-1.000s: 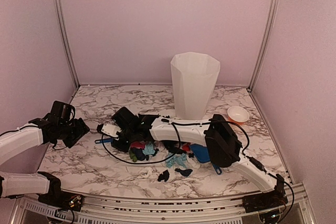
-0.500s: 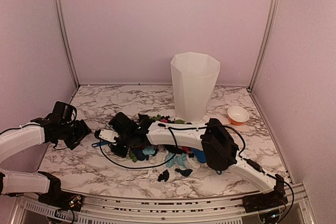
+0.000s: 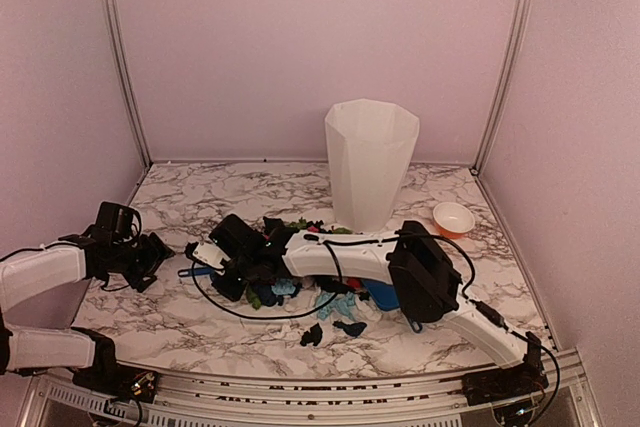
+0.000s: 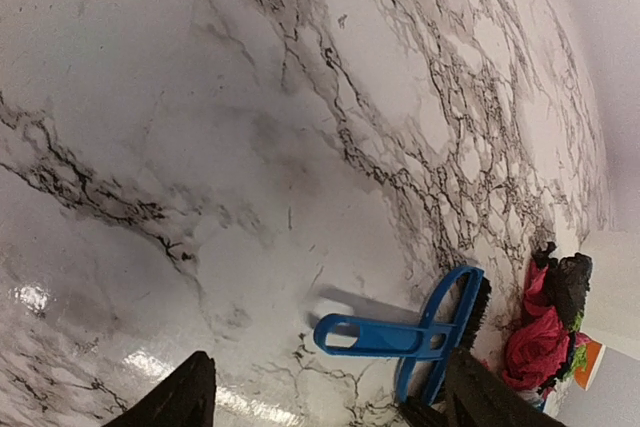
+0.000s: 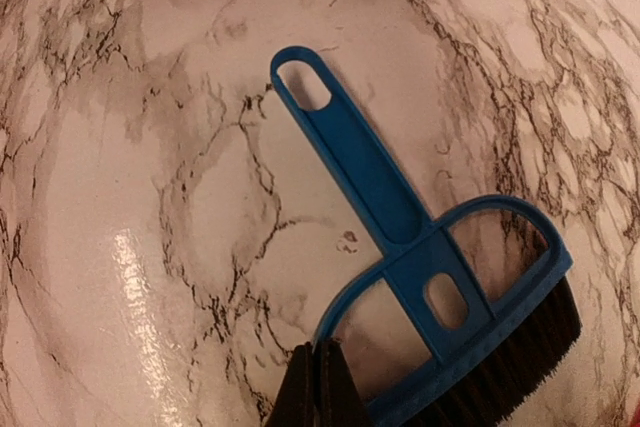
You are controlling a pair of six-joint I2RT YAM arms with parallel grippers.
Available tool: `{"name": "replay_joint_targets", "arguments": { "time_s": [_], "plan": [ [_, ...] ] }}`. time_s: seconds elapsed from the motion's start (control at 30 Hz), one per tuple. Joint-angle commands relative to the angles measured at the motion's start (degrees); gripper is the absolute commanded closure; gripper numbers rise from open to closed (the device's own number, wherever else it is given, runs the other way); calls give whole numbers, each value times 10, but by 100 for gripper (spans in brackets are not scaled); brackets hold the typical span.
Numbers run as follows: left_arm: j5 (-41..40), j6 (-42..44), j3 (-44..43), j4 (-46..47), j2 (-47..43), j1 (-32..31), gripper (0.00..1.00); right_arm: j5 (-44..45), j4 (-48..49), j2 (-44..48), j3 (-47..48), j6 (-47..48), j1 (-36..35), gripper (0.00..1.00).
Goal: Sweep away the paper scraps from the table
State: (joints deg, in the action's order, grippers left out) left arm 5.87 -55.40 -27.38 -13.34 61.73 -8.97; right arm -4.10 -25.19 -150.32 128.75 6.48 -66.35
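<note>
Blue brush (image 5: 400, 237) lies at the right gripper's (image 5: 318, 365) pinched-together tips, grasp unclear, its handle running ahead toward the wide-open left gripper (image 4: 330, 392) and its bristles back toward the paper scraps (image 3: 340, 307), heaped on the table (image 3: 200, 319) beneath the right arm.

The white marble-veined tabletop (image 3: 200, 187) carries a heap of paper scraps (image 3: 340, 307) in black, red, green and light blue at centre frame. A blue brush (image 4: 410, 335) is at the heap's left edge, and a blue dustpan (image 3: 380, 294) shows partly at its right. A tall white bin (image 3: 370, 162) stands behind the heap, and a small bowl (image 3: 454, 217) sits to the right.
</note>
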Motion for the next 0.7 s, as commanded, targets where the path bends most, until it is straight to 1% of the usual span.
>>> {"name": "replay_joint_targets", "arguments": {
  "time_s": [0.0, 0.13, 0.23, 0.33, 0.43, 0.5, 0.6, 0.67],
  "plan": [
    [61, -18, 27, 91, 5, 15, 22, -25, 39, 50, -19, -62, 1, 100],
    [98, -46, 48, 167, 6, 21, 26, -53, 82, 75, -50, -107, 12, 100],
    [113, -70, 61, 232, 4, 22, 30, -61, 94, 82, -55, -123, 17, 100],
    [125, -79, 57, 253, 12, 22, 34, -77, 103, 85, -61, -137, 22, 100],
    [133, -79, 53, 254, 15, 22, 39, -86, 114, 89, -70, -150, 27, 100],
    [127, -77, 52, 243, 15, 22, 40, -89, 114, 88, -71, -155, 30, 100],
    [91, -57, 45, 174, 3, 24, 40, -83, 104, 85, -67, -146, 30, 100],
    [63, -23, 30, 133, 9, 27, 40, -58, 88, 83, -64, -128, 29, 100]
  ]
}}
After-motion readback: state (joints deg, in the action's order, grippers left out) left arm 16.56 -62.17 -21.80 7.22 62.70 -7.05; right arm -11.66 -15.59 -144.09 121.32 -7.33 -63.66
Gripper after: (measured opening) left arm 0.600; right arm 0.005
